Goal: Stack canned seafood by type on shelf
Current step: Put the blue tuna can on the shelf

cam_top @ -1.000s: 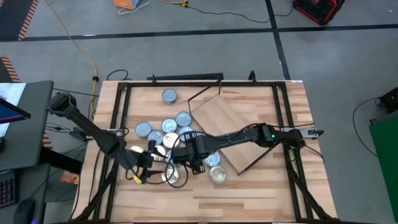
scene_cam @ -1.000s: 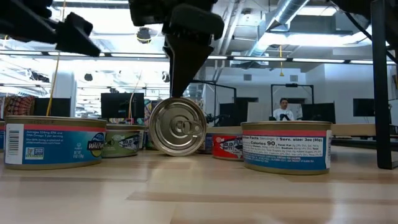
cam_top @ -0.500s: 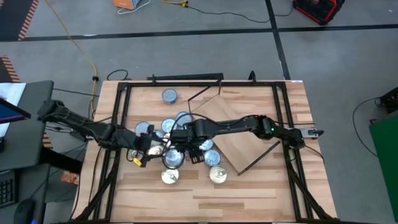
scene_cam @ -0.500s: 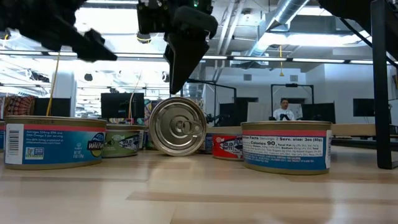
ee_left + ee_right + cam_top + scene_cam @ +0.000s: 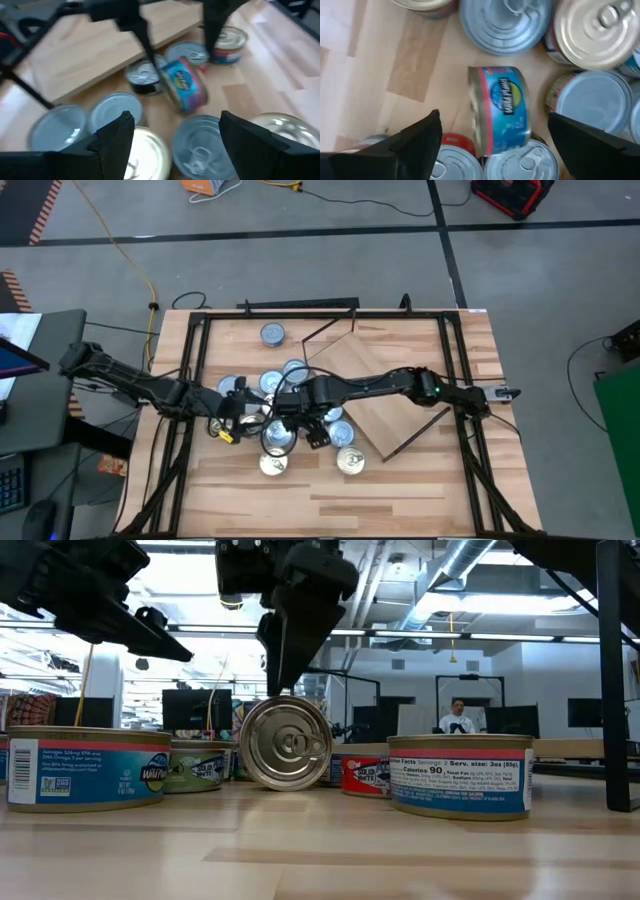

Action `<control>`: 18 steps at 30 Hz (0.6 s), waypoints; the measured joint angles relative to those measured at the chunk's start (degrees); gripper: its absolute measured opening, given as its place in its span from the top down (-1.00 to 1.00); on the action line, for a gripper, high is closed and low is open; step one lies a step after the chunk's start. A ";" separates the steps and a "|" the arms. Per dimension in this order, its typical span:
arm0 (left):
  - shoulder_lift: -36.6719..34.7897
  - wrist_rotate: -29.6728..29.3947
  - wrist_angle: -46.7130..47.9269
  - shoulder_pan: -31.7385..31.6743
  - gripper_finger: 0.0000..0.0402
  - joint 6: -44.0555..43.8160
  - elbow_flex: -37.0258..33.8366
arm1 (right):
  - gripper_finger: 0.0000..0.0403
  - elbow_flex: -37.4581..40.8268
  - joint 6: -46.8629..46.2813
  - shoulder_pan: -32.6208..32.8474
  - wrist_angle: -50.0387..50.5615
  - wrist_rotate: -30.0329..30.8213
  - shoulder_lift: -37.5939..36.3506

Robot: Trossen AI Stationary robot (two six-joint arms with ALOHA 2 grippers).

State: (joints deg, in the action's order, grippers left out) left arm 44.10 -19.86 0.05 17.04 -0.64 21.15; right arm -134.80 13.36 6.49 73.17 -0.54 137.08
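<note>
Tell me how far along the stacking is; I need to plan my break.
Nothing stacked yet: the shelf holds no tins. The right hand, open, hovers over a blue tin on its edge; the left hand waits nearby, empty. The remaining tins are loose on the table.

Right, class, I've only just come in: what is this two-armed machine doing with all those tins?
Two robot arms work over a cluster of canned seafood on a wooden table. The right gripper hangs open above a blue-labelled tin standing on its edge, holding nothing. The left gripper hovers open nearby, also empty. The shelf lies tilted on the table beside the tins with no tin visible on it, so no stacking shows yet.
</note>
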 joint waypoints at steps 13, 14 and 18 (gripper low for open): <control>-0.05 -6.19 0.15 0.02 -0.39 -0.97 0.00 | -0.54 5.17 2.90 -1.20 -6.57 -1.70 0.02; -0.28 -6.19 0.15 0.03 -0.39 -0.86 0.00 | -0.50 5.52 3.07 -1.14 -6.63 -1.70 -0.04; -2.05 -6.08 0.15 0.57 -0.39 0.30 0.02 | -0.38 6.79 3.01 -0.86 -6.86 -1.22 -0.07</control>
State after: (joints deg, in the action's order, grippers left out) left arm 42.05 -25.93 0.21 17.61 -0.34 21.17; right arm -128.01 16.37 5.63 66.31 -1.76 137.01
